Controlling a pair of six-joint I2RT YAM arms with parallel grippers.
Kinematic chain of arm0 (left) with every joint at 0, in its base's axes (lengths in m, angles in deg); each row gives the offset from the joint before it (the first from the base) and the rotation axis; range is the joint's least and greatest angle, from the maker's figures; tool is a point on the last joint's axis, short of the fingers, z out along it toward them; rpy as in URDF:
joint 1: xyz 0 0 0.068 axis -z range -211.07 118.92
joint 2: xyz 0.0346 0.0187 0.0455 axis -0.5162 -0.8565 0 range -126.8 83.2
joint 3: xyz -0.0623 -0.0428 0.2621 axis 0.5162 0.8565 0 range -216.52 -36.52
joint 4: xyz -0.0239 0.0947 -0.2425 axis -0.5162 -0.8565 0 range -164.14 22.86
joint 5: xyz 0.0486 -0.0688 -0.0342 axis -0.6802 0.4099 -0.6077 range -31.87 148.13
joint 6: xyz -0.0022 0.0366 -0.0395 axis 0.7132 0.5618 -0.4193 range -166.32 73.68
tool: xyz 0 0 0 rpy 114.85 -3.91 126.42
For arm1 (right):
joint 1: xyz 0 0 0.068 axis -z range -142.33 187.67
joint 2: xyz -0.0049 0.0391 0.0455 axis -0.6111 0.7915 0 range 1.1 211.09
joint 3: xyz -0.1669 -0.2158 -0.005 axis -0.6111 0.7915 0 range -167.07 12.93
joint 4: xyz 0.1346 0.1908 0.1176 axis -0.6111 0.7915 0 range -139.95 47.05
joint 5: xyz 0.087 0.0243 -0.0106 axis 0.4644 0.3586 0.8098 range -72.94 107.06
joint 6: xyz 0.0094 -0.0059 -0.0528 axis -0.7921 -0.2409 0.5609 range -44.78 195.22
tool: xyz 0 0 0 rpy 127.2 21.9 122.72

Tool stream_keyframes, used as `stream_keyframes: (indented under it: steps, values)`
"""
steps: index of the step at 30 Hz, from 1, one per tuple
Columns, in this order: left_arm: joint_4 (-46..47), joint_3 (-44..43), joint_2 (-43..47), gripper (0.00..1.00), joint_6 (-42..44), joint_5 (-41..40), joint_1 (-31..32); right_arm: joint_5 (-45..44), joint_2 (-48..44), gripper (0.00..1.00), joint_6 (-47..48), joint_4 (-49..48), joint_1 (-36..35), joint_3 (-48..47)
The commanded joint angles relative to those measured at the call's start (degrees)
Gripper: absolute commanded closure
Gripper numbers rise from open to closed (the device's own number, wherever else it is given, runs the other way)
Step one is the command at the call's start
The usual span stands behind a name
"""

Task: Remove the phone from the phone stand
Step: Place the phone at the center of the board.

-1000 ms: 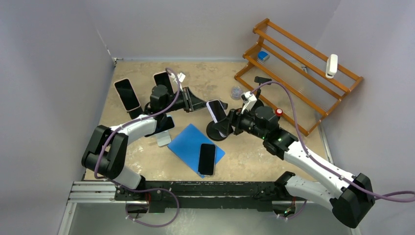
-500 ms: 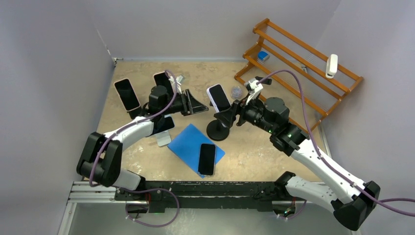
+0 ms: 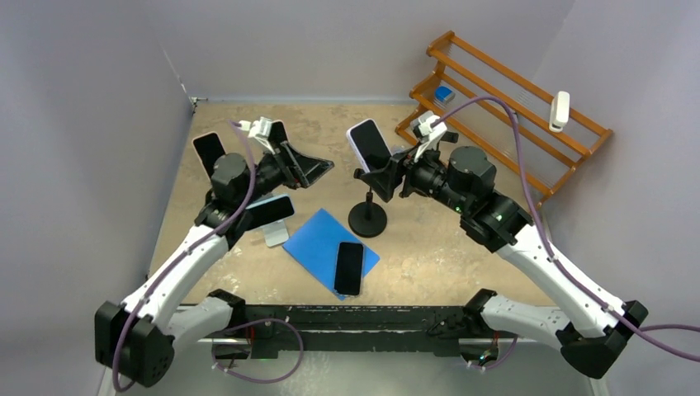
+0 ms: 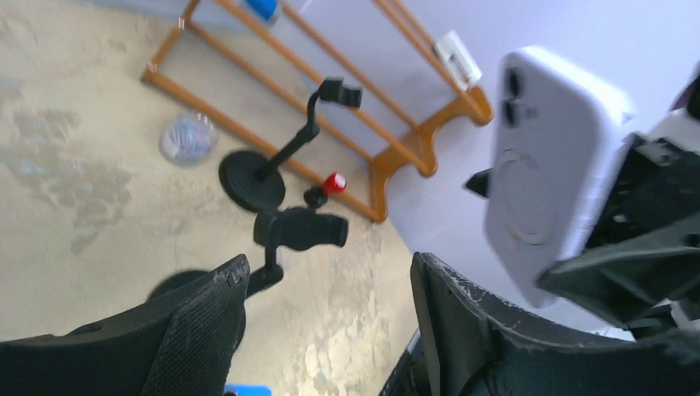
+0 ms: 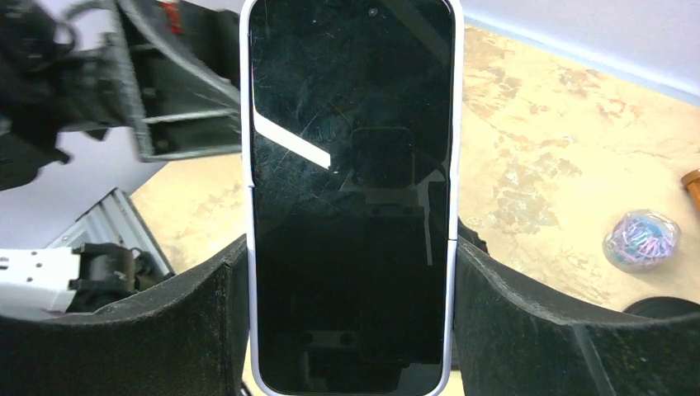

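The right gripper point(image 3: 381, 173) clasps the phone point(image 3: 369, 144) clear of the phone stand point(image 3: 368, 219), the left gripper point(image 3: 312, 171) spread empty; next, I'd say, it needs setting down gently.

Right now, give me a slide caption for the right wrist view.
Right gripper clamps the white-cased phone by its edges, dark screen facing the camera, tabletop behind.

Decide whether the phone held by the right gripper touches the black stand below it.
Apart. The left wrist view shows a clear gap between the phone and the stand, whose clamp is empty.
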State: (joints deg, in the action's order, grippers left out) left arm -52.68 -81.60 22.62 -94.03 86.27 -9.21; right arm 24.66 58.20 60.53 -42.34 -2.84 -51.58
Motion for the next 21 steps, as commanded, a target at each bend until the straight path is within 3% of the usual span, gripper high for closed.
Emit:
stream_keyframes:
  steps: [1,6,13,21]
  values:
    - [3.7,1.7,8.1,0.26,1.1,-8.3,0.0,-8.9,1.5,1.0,3.0,-4.1,-4.0,-4.2]
    - [0.6,-0.9,12.1,0.22,0.3,-9.4,0.0,-20.5,2.3,1.0,0.8,-8.8,-9.7,-3.5]
    - [-10.5,-7.8,10.8,0.19,-1.3,-4.3,0.0,-34.1,4.7,1.0,-2.7,-11.9,-17.5,-1.7]
    - [-4.6,-9.8,7.9,0.12,-2.5,6.1,0.0,-40.3,7.9,1.0,-6.5,-10.6,-21.3,-3.2]
